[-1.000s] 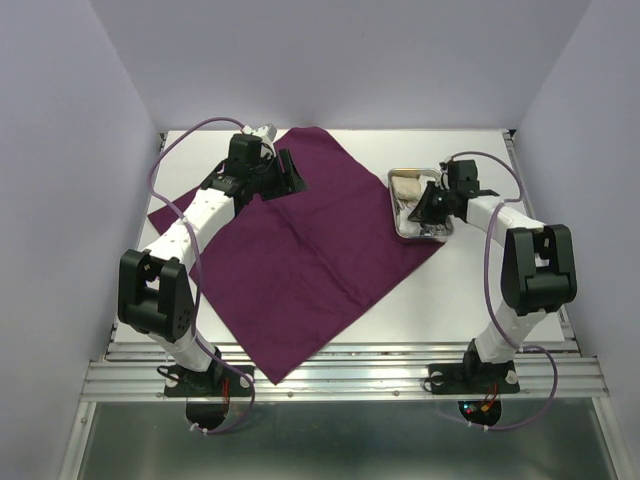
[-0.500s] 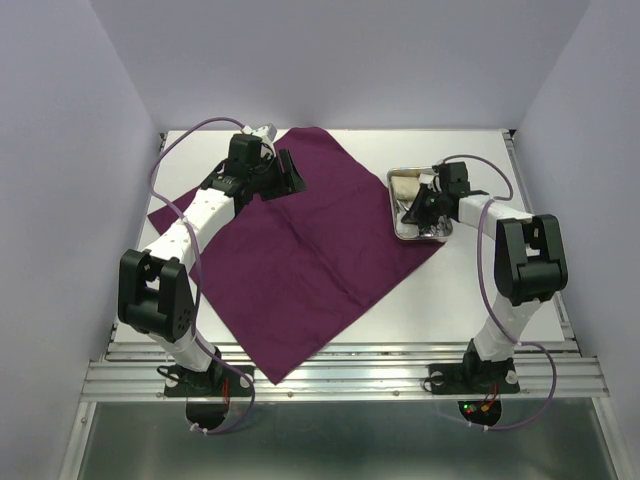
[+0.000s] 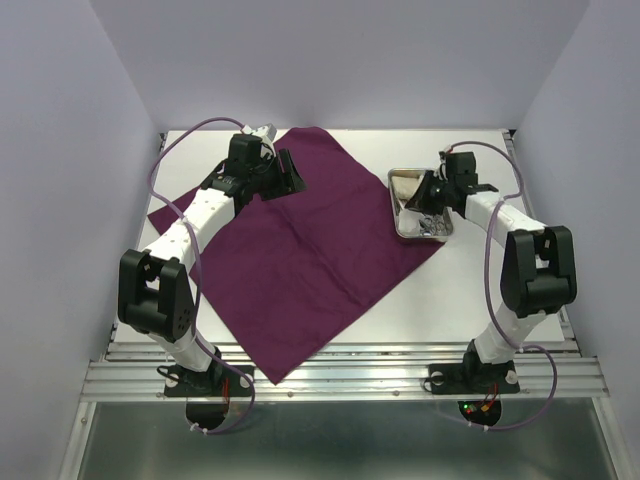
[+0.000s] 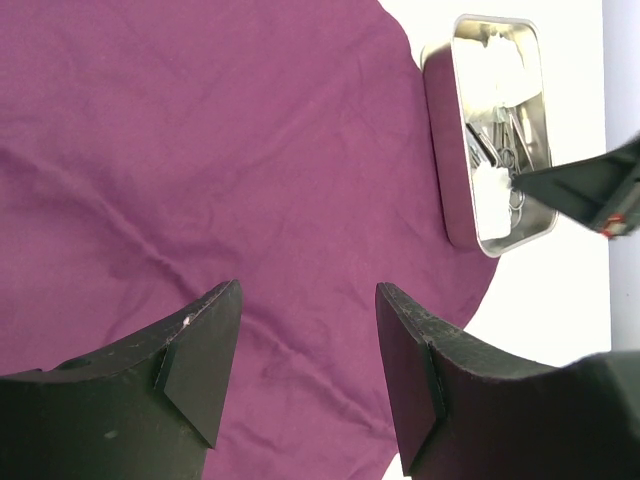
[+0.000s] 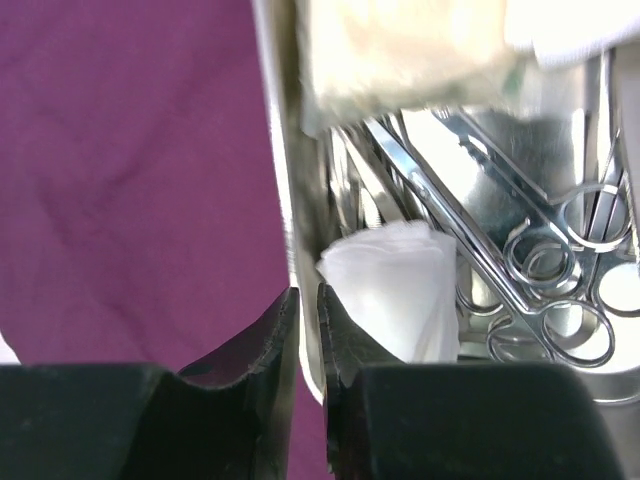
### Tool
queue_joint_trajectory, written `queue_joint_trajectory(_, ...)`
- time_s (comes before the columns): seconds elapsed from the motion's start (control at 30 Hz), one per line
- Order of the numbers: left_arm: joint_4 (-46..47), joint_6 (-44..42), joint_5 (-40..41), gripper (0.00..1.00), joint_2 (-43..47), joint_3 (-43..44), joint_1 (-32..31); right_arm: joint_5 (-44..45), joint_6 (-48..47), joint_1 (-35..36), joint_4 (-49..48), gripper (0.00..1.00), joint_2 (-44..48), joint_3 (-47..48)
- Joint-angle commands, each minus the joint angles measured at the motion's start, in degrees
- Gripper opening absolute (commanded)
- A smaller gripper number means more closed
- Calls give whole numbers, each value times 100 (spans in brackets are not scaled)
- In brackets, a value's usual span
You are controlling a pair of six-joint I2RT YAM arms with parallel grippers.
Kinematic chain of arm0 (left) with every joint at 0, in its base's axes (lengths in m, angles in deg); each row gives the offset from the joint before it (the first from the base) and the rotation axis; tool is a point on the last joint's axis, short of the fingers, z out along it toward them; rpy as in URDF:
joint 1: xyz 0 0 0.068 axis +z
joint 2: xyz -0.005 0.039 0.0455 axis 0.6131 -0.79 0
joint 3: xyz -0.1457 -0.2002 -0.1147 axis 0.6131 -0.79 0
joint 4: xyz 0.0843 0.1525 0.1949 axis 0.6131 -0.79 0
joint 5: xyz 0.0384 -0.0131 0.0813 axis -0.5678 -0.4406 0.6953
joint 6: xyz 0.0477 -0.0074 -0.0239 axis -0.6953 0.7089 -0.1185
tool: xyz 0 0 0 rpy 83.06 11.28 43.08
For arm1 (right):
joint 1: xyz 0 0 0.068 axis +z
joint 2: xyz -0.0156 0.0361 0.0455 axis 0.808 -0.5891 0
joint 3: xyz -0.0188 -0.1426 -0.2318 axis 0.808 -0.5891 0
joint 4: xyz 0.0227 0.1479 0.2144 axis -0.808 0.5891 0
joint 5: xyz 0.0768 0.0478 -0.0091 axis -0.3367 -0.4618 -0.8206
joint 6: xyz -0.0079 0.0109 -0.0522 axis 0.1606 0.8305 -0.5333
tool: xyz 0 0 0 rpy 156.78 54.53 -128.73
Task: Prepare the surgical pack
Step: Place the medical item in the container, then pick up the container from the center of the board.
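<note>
Purple cloth (image 3: 300, 250) is lying spread flat over the left and middle of the white tabletop (image 3: 450, 290), one sheet, lightly creased. I am counting one steel tray (image 4: 440, 150), sitting at the cloth's right edge and touching it.

Inside the tray I am making out two white gauze wads. A rolled one (image 5: 395, 290) is sitting against the wall nearest the cloth, and a larger, flatter one (image 5: 400, 50) is filling the far end. Silver scissor-like instruments (image 5: 470, 225) are lying between and beneath them with their ring handles overlapping. I am seeing at least two, but the pile is too tangled for me to give an exact count.

The right pincer (image 5: 305, 300) is reaching down at the tray. Its fingers are nearly together, both above the tray, not gripping its wall.

The left pincer (image 4: 310, 290) is hovering over the far left part of the cloth with its fingers standing well apart and nothing between them.
</note>
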Motion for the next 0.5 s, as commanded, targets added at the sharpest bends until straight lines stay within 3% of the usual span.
queue_joint_trajectory(0.0, 72, -86, 110, 67, 256, 52, -4, 147, -79, 13, 35, 22, 427, 371)
queue_joint_trajectory(0.2, -174, -139, 496, 68, 229, 122, 22, 244, -105, 13, 79, 39, 611, 239)
queue_joint_trajectory(0.33, -402, -192, 769, 68, 185, 175, 136, 454, -176, 74, 175, 43, 805, 151)
queue_joint_trajectory(0.47, -534, -218, 848, 68, 176, 131, 373, 1329, -264, 74, 299, 49, 1068, 2)
